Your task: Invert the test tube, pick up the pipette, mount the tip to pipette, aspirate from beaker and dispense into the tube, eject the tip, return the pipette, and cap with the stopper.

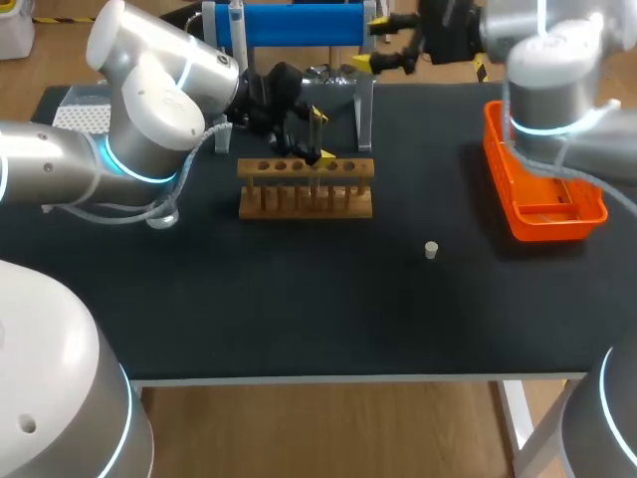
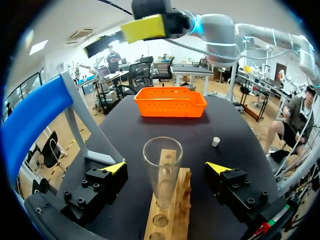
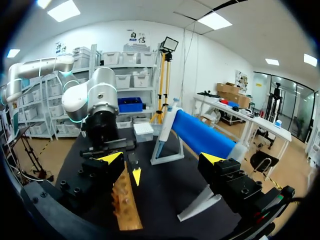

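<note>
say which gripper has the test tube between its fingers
The left gripper: the test tube stands in the rack between its open fingers. The right gripper has nothing.

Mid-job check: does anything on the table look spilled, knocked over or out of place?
Nothing stands out. The clear glass test tube stands upright, mouth up, in the wooden rack, between the open fingers of the left gripper. The small white stopper sits alone on the black table, apart from the rack. No spill visible.
</note>
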